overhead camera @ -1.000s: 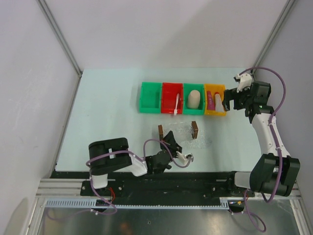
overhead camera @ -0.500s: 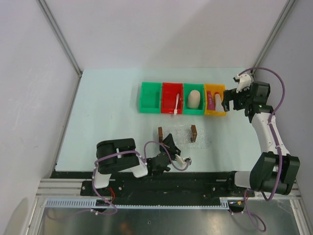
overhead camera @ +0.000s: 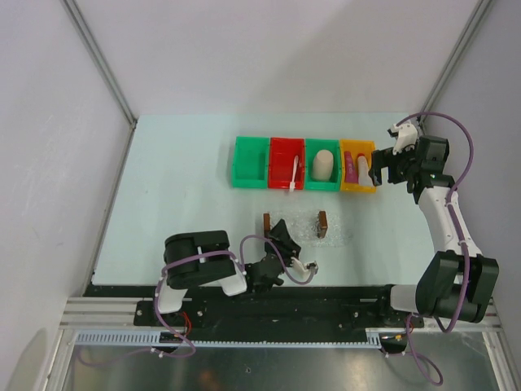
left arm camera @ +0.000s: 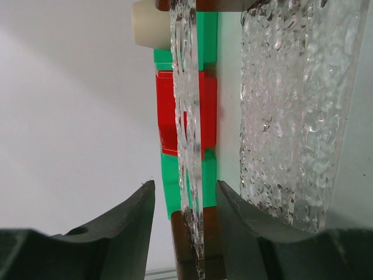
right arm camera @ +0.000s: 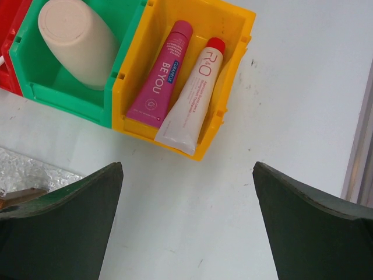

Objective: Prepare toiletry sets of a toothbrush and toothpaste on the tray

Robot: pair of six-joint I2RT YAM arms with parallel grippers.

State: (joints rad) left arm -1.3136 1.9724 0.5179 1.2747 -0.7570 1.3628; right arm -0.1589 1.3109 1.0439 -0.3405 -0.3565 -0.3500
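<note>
Left wrist view shows the left gripper (left arm camera: 186,189) with its jaws parted, one on either side of the upright wall of the clear, bumpy-textured oblong plastic tray (left arm camera: 187,116), with a sliver of gap at each side. A second ago it was clamped there, so the rim has just been let go. From overhead the tray seems to have come a touch nearer the arm bases over that second, though the shift is slight and I may be misreading it. I take this as the tray now being set in place, ready for filling.

Nothing lies on it yet. The slim white plastic toothbrush (overhead camera: 291,175) is in the red plastic bin (overhead camera: 281,155). The flat magenta-pink toothpaste tube (right arm camera: 160,70) is in the yellow plastic bin (right arm camera: 233,64), beside a white tube (right arm camera: 195,93) with a red cap. The right gripper (right arm camera: 186,169) hangs spread wide and empty just to the right of that yellow bin, unchanged.

The table (overhead camera: 187,195) is a pale blue-green matte sheet, bounded by plain white walls (overhead camera: 285,57) and aluminium corner posts (overhead camera: 99,57).
</note>
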